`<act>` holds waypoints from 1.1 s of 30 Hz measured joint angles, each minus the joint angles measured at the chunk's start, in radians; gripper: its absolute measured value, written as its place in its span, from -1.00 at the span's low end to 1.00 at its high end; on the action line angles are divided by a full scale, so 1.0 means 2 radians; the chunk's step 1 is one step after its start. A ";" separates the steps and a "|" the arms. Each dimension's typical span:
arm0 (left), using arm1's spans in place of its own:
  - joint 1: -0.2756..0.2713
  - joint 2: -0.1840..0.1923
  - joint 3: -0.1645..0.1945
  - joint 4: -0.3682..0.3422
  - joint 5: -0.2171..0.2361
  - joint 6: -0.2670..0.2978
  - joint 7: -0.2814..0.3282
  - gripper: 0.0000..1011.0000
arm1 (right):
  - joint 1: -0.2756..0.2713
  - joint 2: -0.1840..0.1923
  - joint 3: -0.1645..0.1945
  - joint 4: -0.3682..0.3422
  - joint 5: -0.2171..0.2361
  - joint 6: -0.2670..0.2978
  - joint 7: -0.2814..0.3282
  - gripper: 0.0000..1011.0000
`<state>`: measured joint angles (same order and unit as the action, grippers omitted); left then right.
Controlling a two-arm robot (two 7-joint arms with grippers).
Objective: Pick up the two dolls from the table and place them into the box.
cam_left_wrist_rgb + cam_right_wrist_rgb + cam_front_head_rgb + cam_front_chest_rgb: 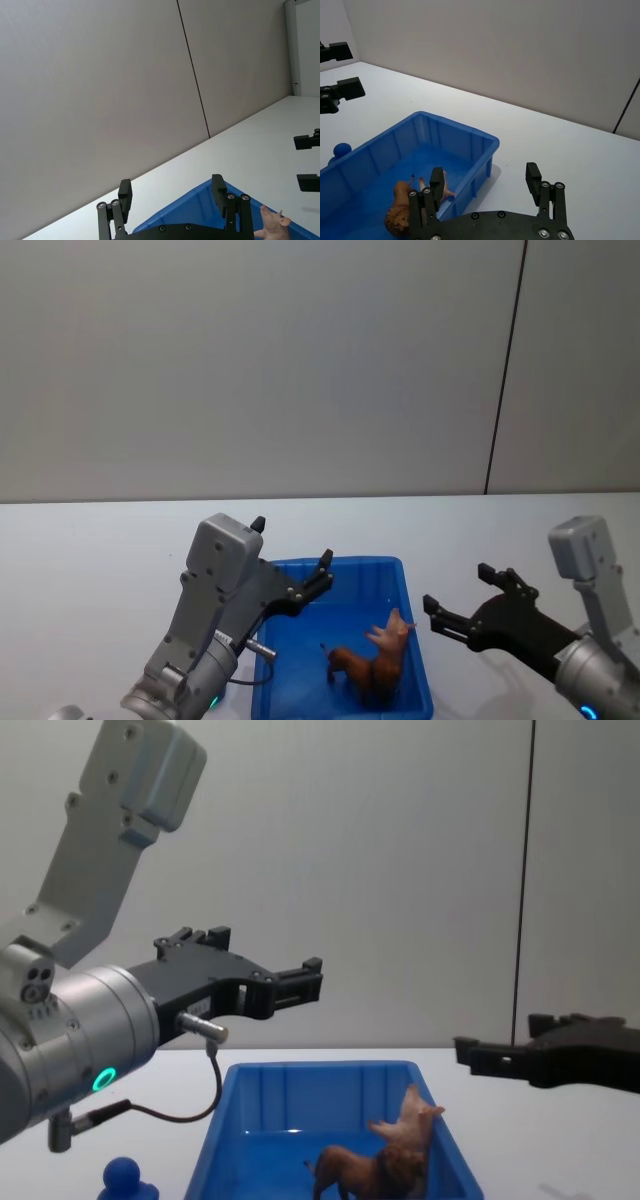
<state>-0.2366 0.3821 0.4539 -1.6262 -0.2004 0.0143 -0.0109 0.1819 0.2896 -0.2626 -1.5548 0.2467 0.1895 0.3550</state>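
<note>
The brown lion (358,672) stands inside the blue box (350,575), with the pink pig (393,638) seemingly propped against it. The box sits on the white table (90,560). The left claw (292,542) hovers above its left rim and the right claw (456,588) beside its right wall, both spread wide and empty. The chest view adds a small blue figure (122,1177) left of the box.

No legible text, label, brand, number or sign on any surface. Walls of box (365,585) carry no readable marking.
</note>
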 joint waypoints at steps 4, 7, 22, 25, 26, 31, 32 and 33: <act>0.002 0.001 -0.001 -0.002 0.001 0.004 0.003 0.98 | -0.006 0.006 0.004 -0.004 0.004 -0.005 -0.005 0.98; 0.006 0.004 -0.002 -0.006 0.001 0.009 0.009 0.98 | -0.009 0.009 0.006 -0.007 0.006 -0.007 -0.008 0.98; 0.053 0.032 -0.012 -0.036 -0.035 0.034 0.077 0.98 | -0.019 0.018 0.011 -0.013 0.012 -0.015 -0.015 0.98; 0.060 0.036 -0.013 -0.036 -0.042 0.035 0.083 0.98 | -0.020 0.019 0.011 -0.014 0.013 -0.015 -0.016 0.98; 0.064 0.038 -0.014 -0.037 -0.047 0.035 0.087 0.98 | -0.020 0.019 0.012 -0.014 0.013 -0.015 -0.016 0.98; 0.072 0.042 -0.017 -0.031 -0.058 0.033 0.091 0.98 | -0.021 0.020 0.012 -0.015 0.013 -0.016 -0.017 0.98; 0.073 0.042 -0.017 -0.030 -0.059 0.033 0.091 0.98 | -0.021 0.020 0.012 -0.015 0.013 -0.016 -0.017 0.98; 0.075 0.042 -0.018 -0.026 -0.061 0.031 0.091 0.98 | -0.021 0.020 0.012 -0.015 0.013 -0.016 -0.017 0.98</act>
<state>-0.0862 0.4669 0.4185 -1.6775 -0.3229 0.0763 0.1711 0.1403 0.3293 -0.2382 -1.5842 0.2736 0.1571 0.3215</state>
